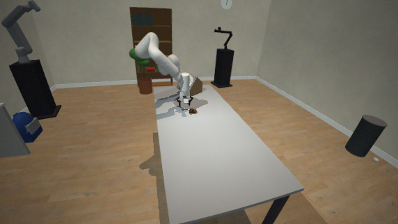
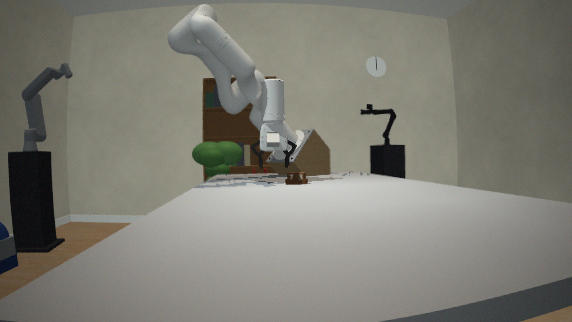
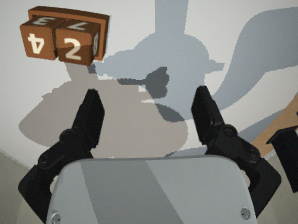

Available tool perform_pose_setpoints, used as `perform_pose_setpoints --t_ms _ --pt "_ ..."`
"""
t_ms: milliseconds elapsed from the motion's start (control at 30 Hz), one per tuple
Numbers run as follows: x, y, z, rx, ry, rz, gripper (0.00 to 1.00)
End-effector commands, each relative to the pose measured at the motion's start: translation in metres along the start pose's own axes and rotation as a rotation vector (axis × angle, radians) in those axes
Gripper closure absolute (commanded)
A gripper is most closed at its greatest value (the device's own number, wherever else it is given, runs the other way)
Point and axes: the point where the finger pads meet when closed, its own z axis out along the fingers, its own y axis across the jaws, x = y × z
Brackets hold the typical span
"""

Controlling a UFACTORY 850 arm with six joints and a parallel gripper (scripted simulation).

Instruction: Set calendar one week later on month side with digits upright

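Note:
The calendar is a small brown wooden tray (image 3: 67, 32) with two cubes side by side in it. In the wrist view it sits at the upper left, and the cube faces toward me read 4 (image 3: 36, 42) and 2 (image 3: 75, 48), the 4 seen upside down, the 2 upright. In the exterior view the tray (image 2: 296, 180) shows white digits that are too small to read surely. It lies on the white table's far end (image 1: 193, 110). My gripper (image 3: 147, 98) is open and empty, hovering above the table beside the tray, to its left in the exterior view (image 2: 272, 162).
A brown slanted box (image 2: 311, 155) stands on the table's far end behind the gripper. A bookshelf (image 1: 151, 45) and a potted plant (image 1: 143, 74) stand beyond the table. Other arms on black pedestals (image 1: 223, 57) stand off the table.

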Motion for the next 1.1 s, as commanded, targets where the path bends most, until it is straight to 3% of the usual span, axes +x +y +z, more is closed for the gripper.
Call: perform_pose_setpoints --t_ms 0,133,367,467,700,933,1067 --pt "-0.001 -0.001 0.0 -0.001 0.007 0.006 0.0" --pt "-0.002 -0.001 0.0 -0.001 0.007 0.041 0.0" --pt "-0.011 -0.002 0.0 0.0 0.007 0.268 0.0" --pt "-0.029 -0.005 0.0 0.0 0.007 0.268 0.0" --pt "-0.031 -0.005 0.0 0.0 0.007 0.284 0.0" --pt "-0.035 -0.006 0.0 0.001 0.007 0.514 0.0" --pt "-0.055 -0.008 0.0 0.001 0.007 0.53 0.0"
